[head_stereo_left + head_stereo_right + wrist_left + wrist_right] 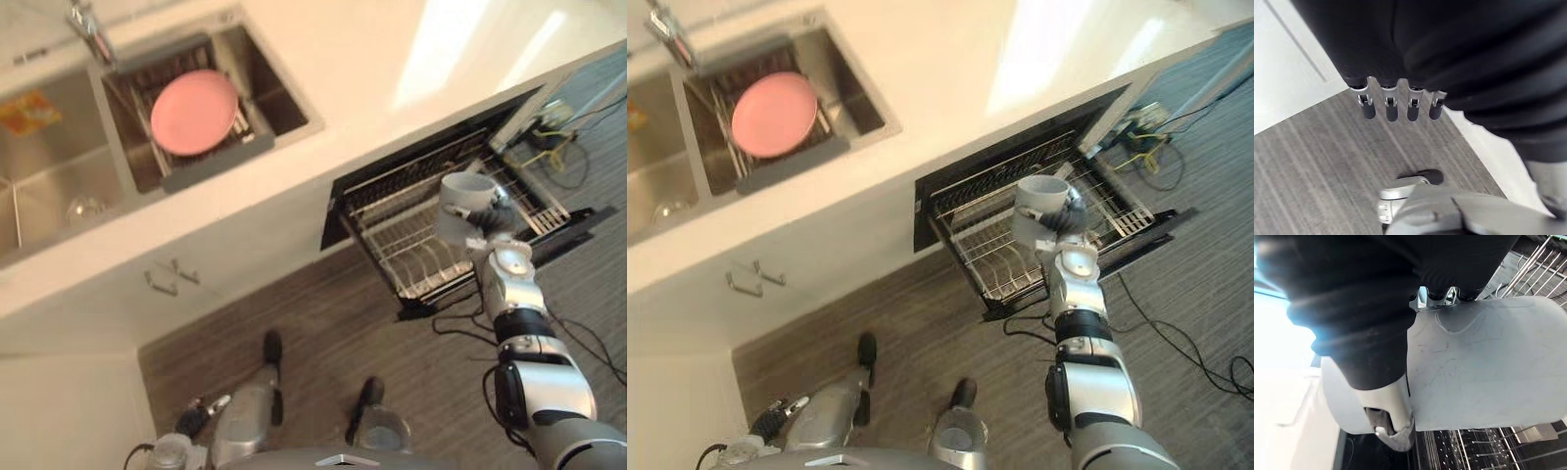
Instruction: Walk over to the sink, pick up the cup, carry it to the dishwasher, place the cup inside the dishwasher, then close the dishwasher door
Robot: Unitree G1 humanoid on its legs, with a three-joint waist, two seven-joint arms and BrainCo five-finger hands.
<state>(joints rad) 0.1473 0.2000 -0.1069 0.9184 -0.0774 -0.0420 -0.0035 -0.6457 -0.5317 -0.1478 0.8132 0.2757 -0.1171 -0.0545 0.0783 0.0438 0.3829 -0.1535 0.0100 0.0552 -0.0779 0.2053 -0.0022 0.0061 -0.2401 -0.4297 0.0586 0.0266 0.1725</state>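
The right hand [493, 227] is wrapping its fingers and thumb [1395, 418] round the pale grey cup [462, 203], gripping it by the side wall, with the cup's open mouth facing up toward the head camera. The cup is showing over the wire rack [407, 250] that is sticking out of the open dishwasher [345, 201]; the pictures are not telling whether it is touching the wires, and in the right wrist view the rack's wires are showing just past the cup's wall. The dishwasher door [578, 230] is lying open and down beyond the rack, over the grey wood-grain floor [323, 333]. The dishwasher is sitting under the pale desk [343, 59], which is running across the view. Well away from the cup, toward the robot's left, the sink [59, 181] is set into the desk, with a pink plate [193, 111] lying on a dark drainer [217, 163] across one basin, a tap [88, 29] standing behind it, a clear glass [86, 208] resting in the other basin and a yellow thing [29, 113] lying farther back. Two cabinet handles [171, 276] are showing on the white front below the sink. The left hand [1391, 111] is hanging low at the robot's side over the floor, its fingers straight and loose, holding nothing.
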